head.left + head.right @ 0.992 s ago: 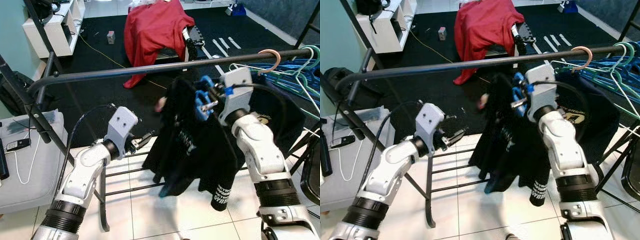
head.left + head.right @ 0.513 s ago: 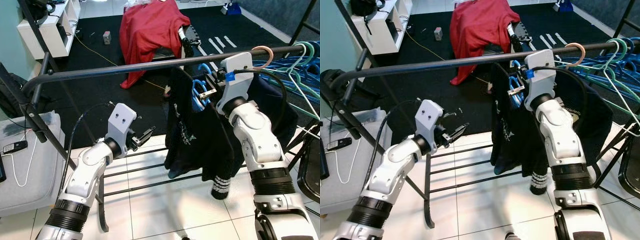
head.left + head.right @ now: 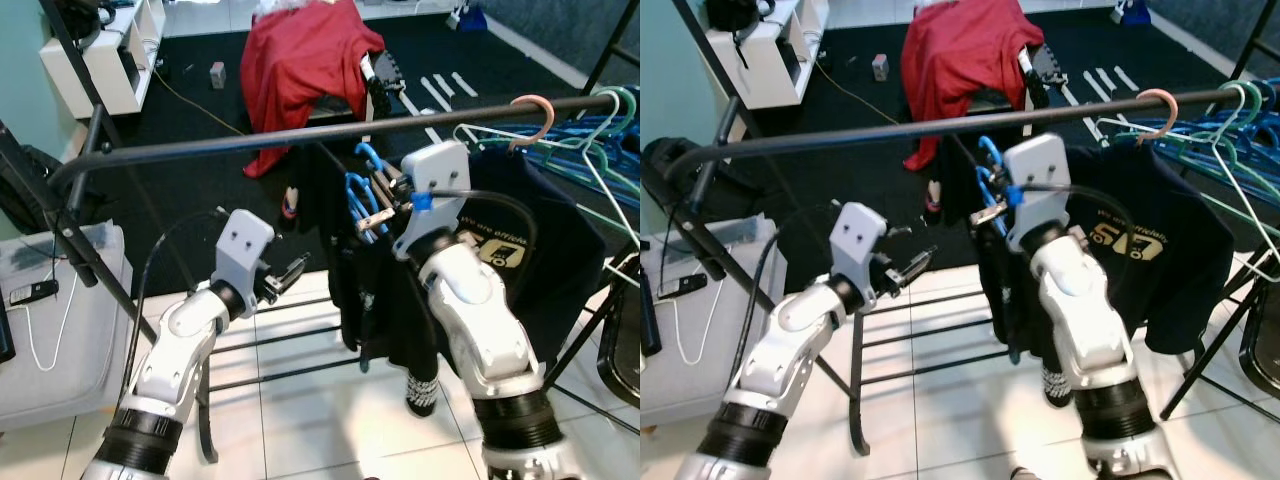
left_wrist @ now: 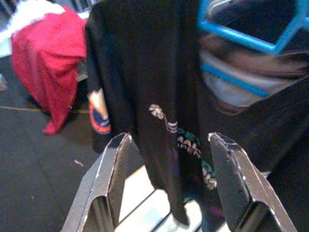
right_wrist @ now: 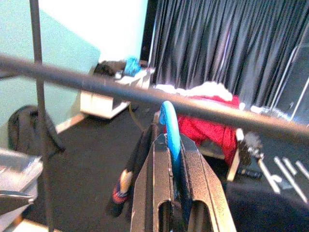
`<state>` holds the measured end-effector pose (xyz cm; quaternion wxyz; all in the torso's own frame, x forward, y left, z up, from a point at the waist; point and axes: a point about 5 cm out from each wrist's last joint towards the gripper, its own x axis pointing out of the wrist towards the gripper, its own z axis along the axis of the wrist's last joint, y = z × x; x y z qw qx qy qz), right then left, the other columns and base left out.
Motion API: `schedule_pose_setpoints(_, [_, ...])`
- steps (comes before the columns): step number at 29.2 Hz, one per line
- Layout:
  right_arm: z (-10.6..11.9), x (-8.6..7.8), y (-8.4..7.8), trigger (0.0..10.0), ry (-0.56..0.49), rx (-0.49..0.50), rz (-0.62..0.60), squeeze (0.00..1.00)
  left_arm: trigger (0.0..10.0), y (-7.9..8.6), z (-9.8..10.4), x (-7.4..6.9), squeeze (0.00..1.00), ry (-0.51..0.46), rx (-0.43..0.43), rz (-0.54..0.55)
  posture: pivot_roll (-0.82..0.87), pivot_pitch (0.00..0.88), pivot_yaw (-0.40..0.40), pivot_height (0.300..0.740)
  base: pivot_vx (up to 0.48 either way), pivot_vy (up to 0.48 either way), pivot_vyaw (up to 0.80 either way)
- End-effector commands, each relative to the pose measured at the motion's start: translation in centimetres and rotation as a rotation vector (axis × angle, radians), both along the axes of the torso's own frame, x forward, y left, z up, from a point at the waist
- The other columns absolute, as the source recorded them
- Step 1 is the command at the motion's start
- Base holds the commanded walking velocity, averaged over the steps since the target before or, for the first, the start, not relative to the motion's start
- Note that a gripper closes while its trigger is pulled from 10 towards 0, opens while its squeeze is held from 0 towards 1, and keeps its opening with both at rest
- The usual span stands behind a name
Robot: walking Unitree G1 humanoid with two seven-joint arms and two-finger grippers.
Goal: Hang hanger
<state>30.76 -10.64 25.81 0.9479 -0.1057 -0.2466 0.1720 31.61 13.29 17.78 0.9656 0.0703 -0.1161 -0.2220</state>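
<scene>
- Our right gripper [image 5: 175, 159] has its fingers pinching the blue hanger [image 3: 987, 172], black shirt [image 3: 1025, 290] draped on it, hook just under the rail [image 3: 890, 132].
- Left gripper [image 4: 169, 183] sits lower, fingers spread, facing the shirt.

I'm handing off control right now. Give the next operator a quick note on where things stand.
Right claw: shut on the blue hanger, which carries a black shirt; its hook sits just below the rail, not yet over it.
Left claw: open, free, low beside the shirt.
Done: the hanger is raised to the rail.
Left: lift the hook over the rail, seat it, release.
</scene>
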Motion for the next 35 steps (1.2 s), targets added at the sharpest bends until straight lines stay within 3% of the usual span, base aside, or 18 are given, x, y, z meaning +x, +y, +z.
schedule_pose_setpoints(1, [0.7, -0.7, 0.6, 0.0, -0.063, 0.001, 0.021, 0.0, 10.0, 0.3, -0.3, -0.3, 0.0, 0.0, -0.013, 0.012, -0.1, 0.145, 0.021, 0.74, 0.0, 0.0, 0.0])
schedule_pose_setpoints(6, [0.8, -1.1, 0.5, 0.0, -0.099, 0.0, 0.008, 0.0, 10.0, 0.9, -0.9, -1.6, 0.0, -0.002, -0.066, -0.054, -0.1, 0.145, 0.023, 0.74, 0.0, 0.0, 0.0])
schedule_pose_setpoints(12, [1.5, -0.6, 0.1, 0.0, -0.105, 0.012, -0.016, 0.0, 10.0, 0.8, -0.8, -1.6, 0.0, -0.002, -0.065, -0.065, -0.11, 0.143, 0.026, 0.74, 0.0, 0.0, 0.0])
schedule_pose_setpoints(14, [2.1, 0.2, -0.2, 0.0, -0.1, 0.024, -0.025, 0.0, 10.0, 0.6, -0.8, -1.5, 0.0, -0.002, -0.061, -0.07, -0.11, 0.143, 0.027, 0.74, 0.0, 0.0, 0.0])
schedule_pose_setpoints(15, [3.0, 1.5, -0.7, 0.6, -0.079, 0.034, -0.035, 0.0, 10.0, 0.4, -0.7, -1.4, 0.0, 0.002, -0.053, -0.077, -0.1, 0.142, 0.021, 0.74, 0.0, 0.0, 0.0])
schedule_pose_setpoints(18, [3.7, 2.5, -1.1, 0.6, -0.057, 0.042, -0.041, 0.0, 10.0, 0.3, -0.7, -1.3, 0.0, 0.006, -0.045, -0.081, -0.1, 0.142, 0.02, 0.74, 0.0, 0.0, 0.0])
schedule_pose_setpoints(19, [4.5, 3.6, -1.6, 0.3, -0.009, 0.056, -0.032, 0.0, 10.0, 0.2, -0.8, -1.4, 0.0, 0.01, -0.036, -0.084, -0.1, 0.139, 0.014, 0.74, 0.0, 0.0, 0.0])
schedule_pose_setpoints(24, [4.5, 3.6, -1.6, 0.3, -0.009, 0.056, -0.032, 0.0, 10.0, 0.2, -0.8, -1.4, 0.0, 0.01, -0.036, -0.084, -0.1, 0.139, 0.014, 0.74, 0.0, 0.0, 0.0])
schedule_pose_setpoints(28, [6.0, 5.5, -2.8, 0.0, 0.071, 0.114, -0.015, 0.0, 10.0, 0.5, -1.0, -1.5, 0.0, 0.014, -0.023, -0.091, -0.09, 0.128, 0.009, 0.74, 0.0, 0.0, 0.0])
schedule_pose_setpoints(31, [6.2, 5.8, -3.0, 0.0, 0.082, 0.116, -0.011, 0.0, 10.0, 0.5, -0.9, -1.5, 0.0, 0.013, -0.021, -0.094, -0.09, 0.128, 0.009, 0.74, 0.0, 0.0, 0.0])
schedule_pose_setpoints(33, [6.5, 6.0, -3.1, 0.4, 0.09, 0.115, -0.005, 0.0, 10.0, 0.6, -0.9, -1.5, 0.0, 0.013, -0.018, -0.096, -0.09, 0.124, 0.007, 0.74, 0.0, 0.0, 0.0])
schedule_pose_setpoints(34, [6.7, 6.1, -3.1, 4.0, 0.094, 0.112, 0.002, 0.0, 10.0, 0.6, -0.9, -1.5, 0.0, 0.011, -0.017, -0.097, -0.09, 0.124, 0.007, 0.74, 0.0, 0.0, 0.0])
schedule_pose_setpoints(35, [6.7, 6.1, -3.1, 4.0, 0.094, 0.112, 0.002, 0.0, 10.0, 0.6, -0.9, -1.5, 0.0, 0.011, -0.017, -0.097, -0.09, 0.124, 0.007, 0.74, 0.0, 0.0, 0.0])
